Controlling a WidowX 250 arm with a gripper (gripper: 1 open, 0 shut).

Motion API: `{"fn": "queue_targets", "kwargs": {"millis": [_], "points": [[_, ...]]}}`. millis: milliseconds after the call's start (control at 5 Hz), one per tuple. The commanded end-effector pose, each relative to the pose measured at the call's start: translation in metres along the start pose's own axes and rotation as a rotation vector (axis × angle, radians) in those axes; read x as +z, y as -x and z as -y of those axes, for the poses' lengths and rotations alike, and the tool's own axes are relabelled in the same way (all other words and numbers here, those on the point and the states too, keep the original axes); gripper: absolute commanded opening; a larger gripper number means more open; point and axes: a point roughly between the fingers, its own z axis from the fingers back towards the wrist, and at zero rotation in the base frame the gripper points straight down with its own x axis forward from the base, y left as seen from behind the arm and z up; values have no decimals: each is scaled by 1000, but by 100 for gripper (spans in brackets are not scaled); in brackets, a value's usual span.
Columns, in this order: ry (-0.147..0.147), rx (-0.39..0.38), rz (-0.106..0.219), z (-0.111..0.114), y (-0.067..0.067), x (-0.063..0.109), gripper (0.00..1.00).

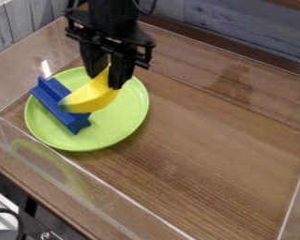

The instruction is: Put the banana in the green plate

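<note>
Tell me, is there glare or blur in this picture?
In the camera view, soft pale glare lies on the brown wooden table right of the black claw; the small yellow toy banana looks blurred and the round lime-green plastic plate looks sharp, with reflections on the clear plastic wall.
</note>
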Motion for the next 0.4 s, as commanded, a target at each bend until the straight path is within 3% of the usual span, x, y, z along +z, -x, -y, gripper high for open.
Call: {"fn": "queue_targets", "kwargs": {"millis": [0,200], "points": [[-5,-33,37,-3,2,-1,0],[-7,-51,35,-9,3,-15,0]]}}
